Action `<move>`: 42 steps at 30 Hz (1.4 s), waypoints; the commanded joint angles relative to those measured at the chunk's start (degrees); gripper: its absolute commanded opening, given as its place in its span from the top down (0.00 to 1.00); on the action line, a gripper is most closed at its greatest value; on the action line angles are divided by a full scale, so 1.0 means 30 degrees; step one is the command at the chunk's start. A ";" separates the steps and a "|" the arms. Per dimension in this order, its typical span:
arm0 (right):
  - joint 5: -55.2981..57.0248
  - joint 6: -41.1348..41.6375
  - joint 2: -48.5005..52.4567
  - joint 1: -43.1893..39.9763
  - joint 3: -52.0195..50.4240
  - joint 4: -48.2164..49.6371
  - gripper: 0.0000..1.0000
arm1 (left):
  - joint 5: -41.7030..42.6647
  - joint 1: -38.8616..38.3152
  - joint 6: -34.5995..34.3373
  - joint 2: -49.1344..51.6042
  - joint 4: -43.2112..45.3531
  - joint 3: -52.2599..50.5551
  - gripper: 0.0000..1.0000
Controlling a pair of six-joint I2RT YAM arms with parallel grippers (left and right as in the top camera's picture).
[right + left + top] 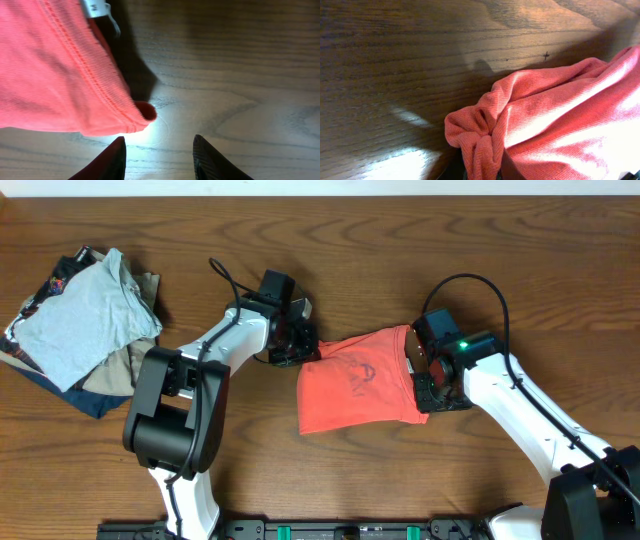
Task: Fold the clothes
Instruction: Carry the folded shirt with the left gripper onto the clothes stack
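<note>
The red-orange T-shirt (355,383) lies folded into a rough rectangle at the table's middle, faint lettering showing on top. My left gripper (297,347) is at its upper left corner, shut on a bunched fold of the shirt (482,145). My right gripper (428,388) is at the shirt's right edge, open and empty; its two dark fingers (159,152) hover over bare wood just beside the hemmed edge (60,75), where a white label (97,7) shows.
A pile of other garments, with a light grey T-shirt (75,315) on top of tan and dark navy pieces, sits at the far left. The wooden table (420,240) stretches behind and in front of the shirt.
</note>
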 commanded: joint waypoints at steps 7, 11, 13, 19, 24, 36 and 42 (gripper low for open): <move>0.0699 -0.0226 -0.0117 -0.0860 0.0240 -0.0007 0.60 | -0.6470 0.3009 0.2069 -0.3745 -0.1858 0.1144 0.94; 0.0692 -0.0233 -0.0117 -0.1275 0.0240 -0.0015 0.60 | -0.8604 0.4962 0.3257 -0.5734 -0.1909 0.1625 0.94; 0.0692 -0.0233 -0.0117 -0.1392 0.0240 -0.0015 0.60 | -0.9857 0.5901 0.3854 -0.6470 -0.1829 0.1690 0.94; 0.0699 -0.0233 -0.0117 -0.1501 0.0240 -0.0007 0.60 | -1.2903 0.9697 0.6324 -0.8225 0.0087 0.2040 0.94; 0.0692 -0.0233 -0.0117 -0.1501 0.0240 0.0036 0.59 | -1.2947 1.3668 0.6135 -0.8459 0.1712 0.3111 0.94; 0.0692 -0.0313 -0.0117 -0.1501 0.0240 0.0051 0.59 | -0.8939 1.9176 0.3541 -0.5785 0.3118 0.3118 0.83; 0.0780 -0.0517 -0.0117 -0.1501 0.0240 -0.0015 0.57 | -0.8918 1.9686 0.3548 -0.5034 0.3060 0.3118 0.24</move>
